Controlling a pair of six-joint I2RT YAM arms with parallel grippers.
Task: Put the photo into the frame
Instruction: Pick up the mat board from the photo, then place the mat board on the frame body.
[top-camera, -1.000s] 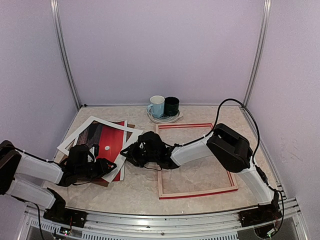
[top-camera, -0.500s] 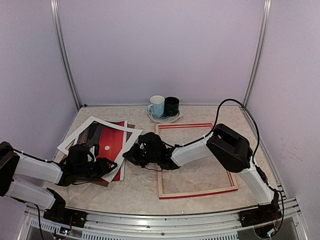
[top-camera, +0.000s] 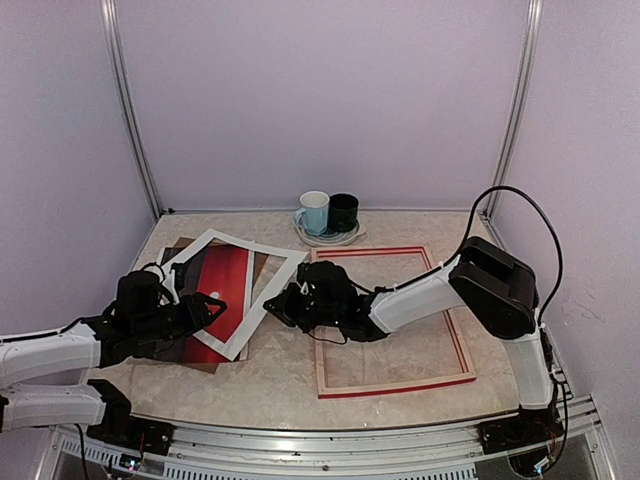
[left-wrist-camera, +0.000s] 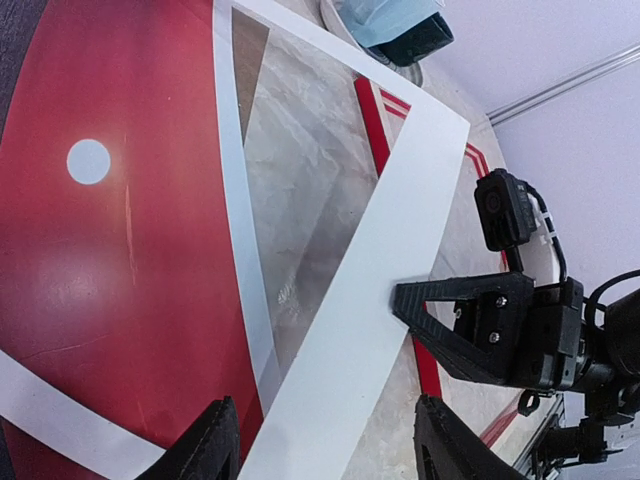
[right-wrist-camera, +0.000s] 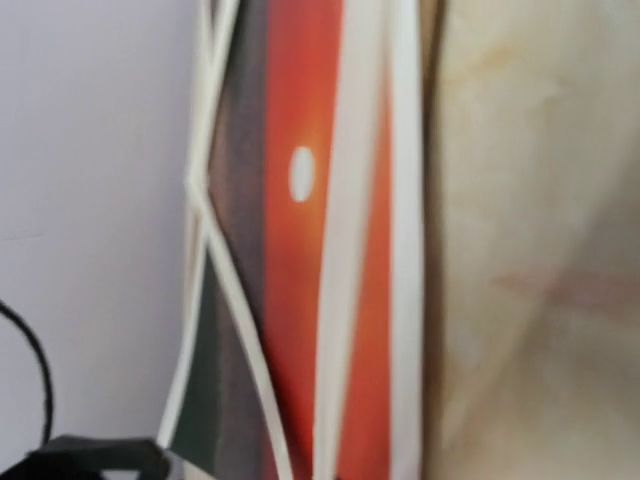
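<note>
Lying at nine o'clock on the table (top-camera: 270, 385), the photo (top-camera: 225, 283) is face up, its red sky showing through the white mat (top-camera: 255, 245) set askew over it. Your right gripper (top-camera: 281, 303) is clenched on the mat's three-o'clock edge, between photo and frame (top-camera: 395, 386). Your left gripper (left-wrist-camera: 325, 442) hovers at the photo's six-o'clock end, fingers spread, grasping nothing. The frame rests flat at three o'clock, apart from the photo. Two mugs (top-camera: 330, 212) stand at twelve.

The photo (top-camera: 222, 285), a red sunset print with a white sun, lies flat, left of the frame (top-camera: 395, 386). The red frame lies flat on the tabletop (top-camera: 270, 385).
</note>
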